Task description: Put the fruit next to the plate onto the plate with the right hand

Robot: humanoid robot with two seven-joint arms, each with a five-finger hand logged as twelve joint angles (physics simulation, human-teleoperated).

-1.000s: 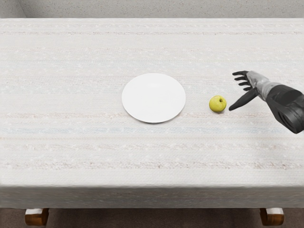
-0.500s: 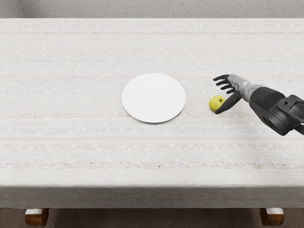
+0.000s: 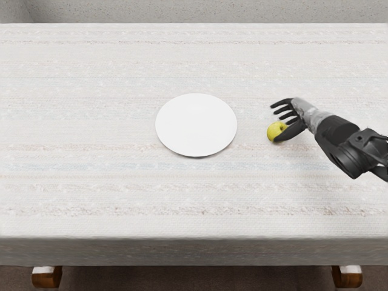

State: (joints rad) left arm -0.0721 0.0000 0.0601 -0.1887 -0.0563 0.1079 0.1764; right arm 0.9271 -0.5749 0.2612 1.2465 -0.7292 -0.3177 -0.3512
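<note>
Fruit [image 3: 275,130] rests on the surface [image 3: 91,182], near the plate [image 3: 196,124], on its right; the right robot hand [image 3: 290,116] sits just beyond it, fingers spread wide, thumb touching, grasping nothing.

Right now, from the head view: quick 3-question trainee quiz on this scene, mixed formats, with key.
1. True or false: the small yellow-green round fruit lies on the round white plate.
2. Pick one. The right hand is: A) above the plate; B) at the fruit with fingers spread; C) out of view.
3. Fill in: in the picture, the fruit sits to the plate's ___ side.

Key
1. False: it lies on the pale cloth-covered table, apart from the plate.
2. B
3. right
</note>
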